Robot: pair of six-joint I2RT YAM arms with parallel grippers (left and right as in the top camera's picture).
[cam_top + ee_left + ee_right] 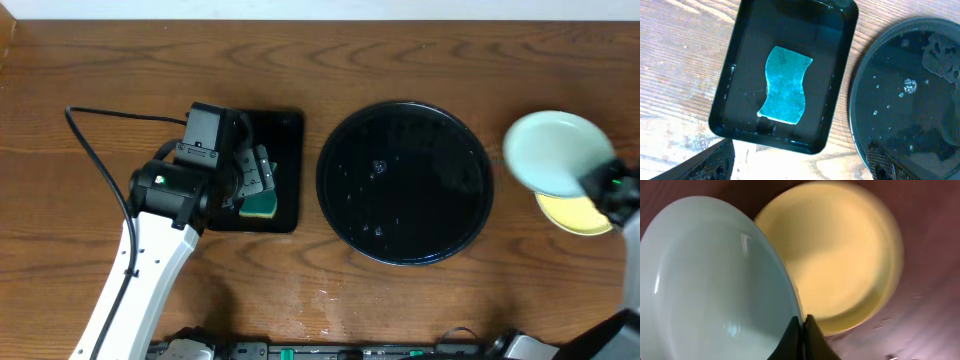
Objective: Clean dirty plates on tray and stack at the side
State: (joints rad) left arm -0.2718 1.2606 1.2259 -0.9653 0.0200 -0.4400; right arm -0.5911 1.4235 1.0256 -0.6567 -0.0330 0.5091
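Brown wooden counter [400,40] carried everything. At its left the left claw [255,180] hung with jaws wide and empty over the small rectangular tray [285,125], where a teal sponge [785,85] lay flat. Mid-counter the round black tray [405,185] sat wet and bare of plates. At the right the right claw [803,322] pinched the rim of a mint plate [555,150], held partly over the yellow plate [575,215] that rested on the counter beside the tray; no third plate showed. Both plates looked light, stiff and glossy, probably slick when wet and liable to chip, so the thin raised rim seemed the only sound hold, and a one-edge pinch could let the plate swing or slip
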